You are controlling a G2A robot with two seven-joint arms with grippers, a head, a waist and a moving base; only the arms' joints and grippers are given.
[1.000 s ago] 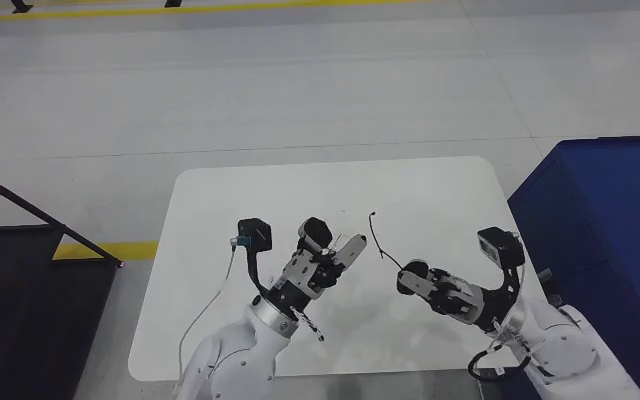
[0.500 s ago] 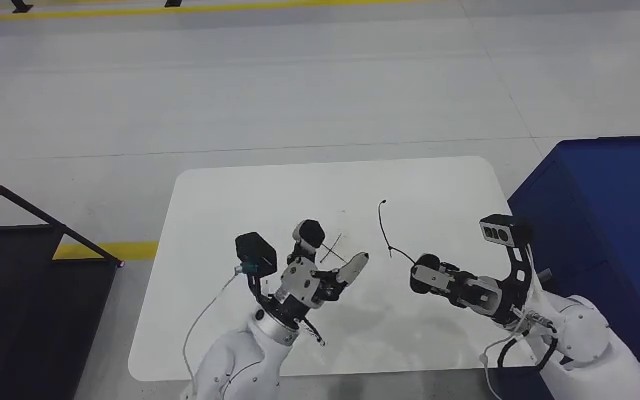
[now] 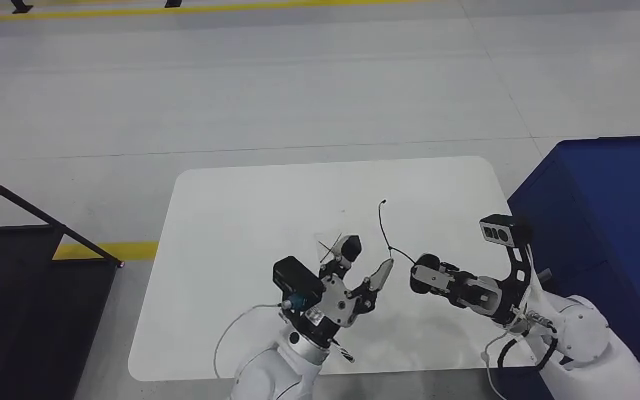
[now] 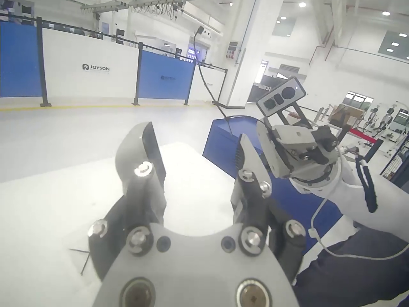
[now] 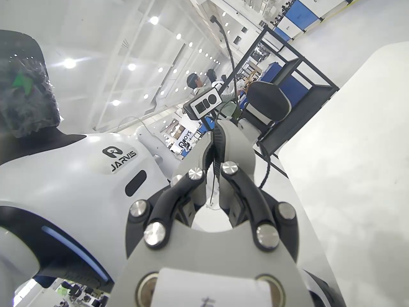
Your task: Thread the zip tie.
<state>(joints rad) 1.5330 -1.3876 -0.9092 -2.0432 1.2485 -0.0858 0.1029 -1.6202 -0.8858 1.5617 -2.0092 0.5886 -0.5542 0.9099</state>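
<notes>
Over the near half of the white table, well in from its edges, the right gripper pinches the tail of the black zip tie, which rises steeply, head uppermost, while the left gripper hangs just beside it, tilted up, spread wide and empty.

Glossy white arms; grey left gripper and right gripper, black linkages, silver screws; 2 black wrist cameras.

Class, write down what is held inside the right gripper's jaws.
The right gripper is shut on a black zip tie, whose strap extends free and curves to its head. The clamped stretch is covered by the jaws, so its tail end cannot be seen.
</notes>
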